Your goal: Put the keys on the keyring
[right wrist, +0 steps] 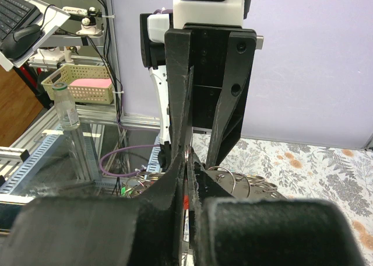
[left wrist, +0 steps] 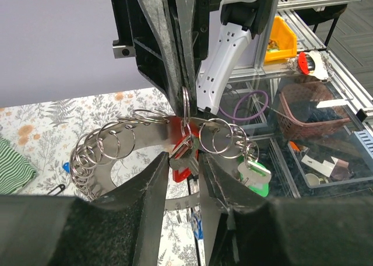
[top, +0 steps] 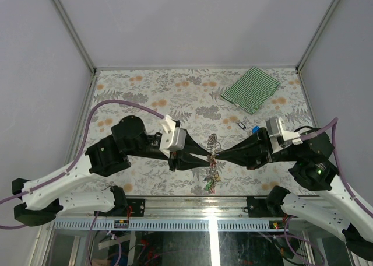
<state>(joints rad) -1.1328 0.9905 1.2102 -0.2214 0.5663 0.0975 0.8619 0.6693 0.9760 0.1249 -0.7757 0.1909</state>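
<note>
The coiled metal keyring (left wrist: 105, 146) is silver; at it sit a red plastic-tagged key (left wrist: 180, 149) and a green plastic-tagged key (left wrist: 260, 187). Beyond the keyring lie a green-and-white striped cloth (top: 252, 88) and, seemingly, a blue-tagged key (top: 254, 128). The tablecloth (top: 145, 91) shows orange flowers and grey ferns.

The 2 arms reach inward, high above the table, and meet tip to tip around its middle. The left arm (top: 105, 155) comes from the near-left corner, the right arm (top: 309, 161) from the near-right. The left gripper (top: 204, 156) has its jaws narrowly apart, around a red-tagged key (left wrist: 178, 172). The right gripper (top: 221, 156) pinches a small metal ring (left wrist: 185, 102).
</note>
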